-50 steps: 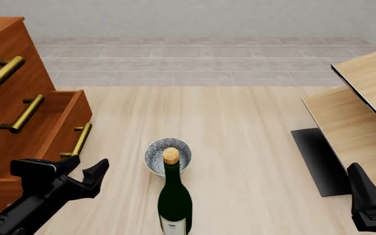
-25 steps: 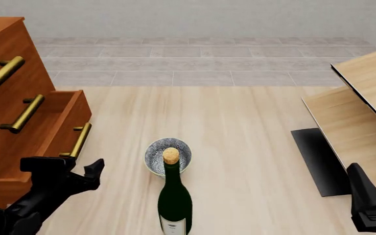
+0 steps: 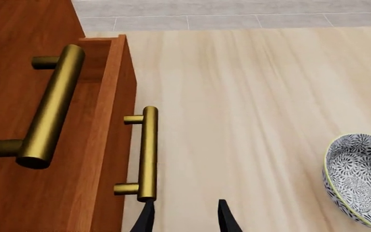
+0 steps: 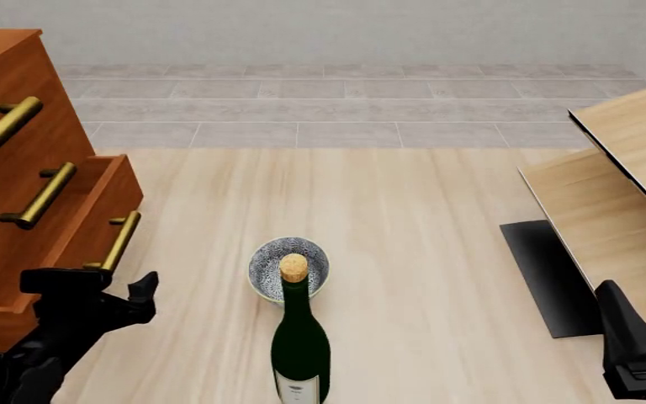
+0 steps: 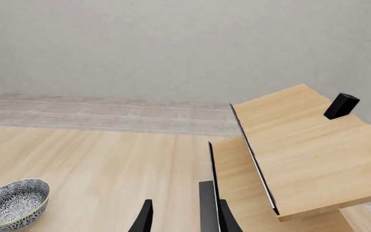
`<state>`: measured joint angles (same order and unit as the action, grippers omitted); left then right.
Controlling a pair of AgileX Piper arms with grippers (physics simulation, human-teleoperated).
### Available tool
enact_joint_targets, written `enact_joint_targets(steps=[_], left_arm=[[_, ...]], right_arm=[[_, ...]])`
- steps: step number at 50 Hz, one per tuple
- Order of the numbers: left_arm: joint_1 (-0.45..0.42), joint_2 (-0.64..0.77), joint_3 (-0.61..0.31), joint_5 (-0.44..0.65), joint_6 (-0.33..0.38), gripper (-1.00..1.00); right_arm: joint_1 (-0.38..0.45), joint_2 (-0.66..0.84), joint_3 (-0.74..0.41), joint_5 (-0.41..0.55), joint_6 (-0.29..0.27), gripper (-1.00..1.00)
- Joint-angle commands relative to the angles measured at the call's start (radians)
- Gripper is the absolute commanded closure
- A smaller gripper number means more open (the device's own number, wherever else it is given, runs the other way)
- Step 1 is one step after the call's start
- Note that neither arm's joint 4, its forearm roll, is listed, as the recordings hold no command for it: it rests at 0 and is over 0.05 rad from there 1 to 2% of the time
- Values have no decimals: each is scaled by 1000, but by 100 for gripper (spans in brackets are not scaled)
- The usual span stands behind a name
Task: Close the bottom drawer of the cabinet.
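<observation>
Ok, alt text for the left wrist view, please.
The bottom drawer of the reddish-brown cabinet stands partly open, its brass handle just ahead of the left gripper, whose fingertips are apart. A patterned bowl sits on the pale wooden table.

Left gripper [image 4: 104,284] low at near-left, fingers parted (gap plain in its wrist view), arm angled forward. Right gripper [image 5: 181,216] at near-right edge, fingers likewise apart, pointing forward.
</observation>
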<state>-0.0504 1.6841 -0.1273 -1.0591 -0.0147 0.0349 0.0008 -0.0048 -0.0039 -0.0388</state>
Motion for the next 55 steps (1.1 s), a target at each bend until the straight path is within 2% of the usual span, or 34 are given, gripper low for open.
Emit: enact_joint_targets(steps=[1, 23, 46, 55], left_arm=[[73, 34, -2, -33, 52, -100], [142, 91, 1, -93, 137, -100], [243, 159, -11, -143, 181, -100], [251, 182, -16, -157, 185, -100]], right_arm=[[1, 0, 0, -1, -2, -100], [7, 0, 1, -1, 0, -100], [10, 0, -2, 1, 0, -100], [10, 0, -2, 0, -2, -100]])
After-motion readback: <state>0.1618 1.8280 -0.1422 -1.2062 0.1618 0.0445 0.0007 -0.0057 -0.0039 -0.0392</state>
